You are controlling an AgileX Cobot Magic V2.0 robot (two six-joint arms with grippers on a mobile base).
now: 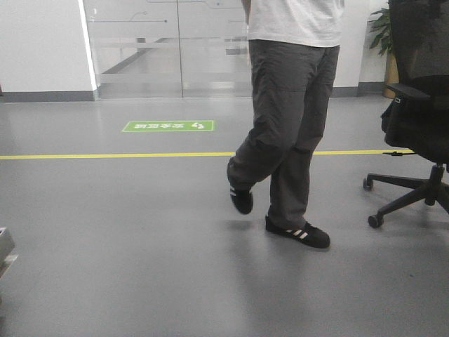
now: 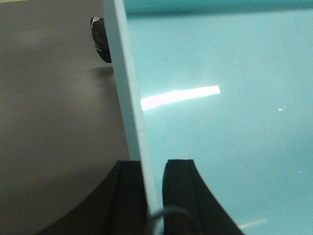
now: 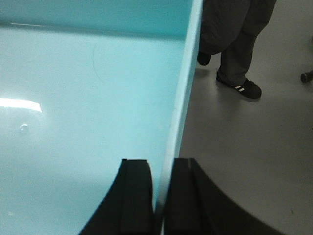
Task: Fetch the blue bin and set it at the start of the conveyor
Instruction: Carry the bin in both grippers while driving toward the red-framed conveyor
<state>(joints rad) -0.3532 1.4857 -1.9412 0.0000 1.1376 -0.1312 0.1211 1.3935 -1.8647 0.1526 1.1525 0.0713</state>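
The grey floor [image 1: 140, 267] fills the front view, open ahead of the base; a person [image 1: 287, 119] stands mid-stride on it close in front, with an office chair [image 1: 421, 112] off to the right; the conveyor start shows in no view, so which way it lies cannot be told.

The blue bin [image 2: 234, 98] is carried off the floor between the two arms, its smooth inside filling both wrist views; it spans from one gripper to the other, so neither arm is nearer and both bear it equally.

The left gripper [image 2: 155, 164] is clamped on the bin's left wall, one finger inside and one outside, the thin rim running away from it; the right gripper [image 3: 161, 161] grips the opposite wall the same way, with the person's shoe [image 3: 244, 88] on the floor just beyond that wall.

My judgement: the fetch is done and the carry is under way; the next move depends on steering the base clear of the person, keeping both arms level so the wall does not slip from either pinch.
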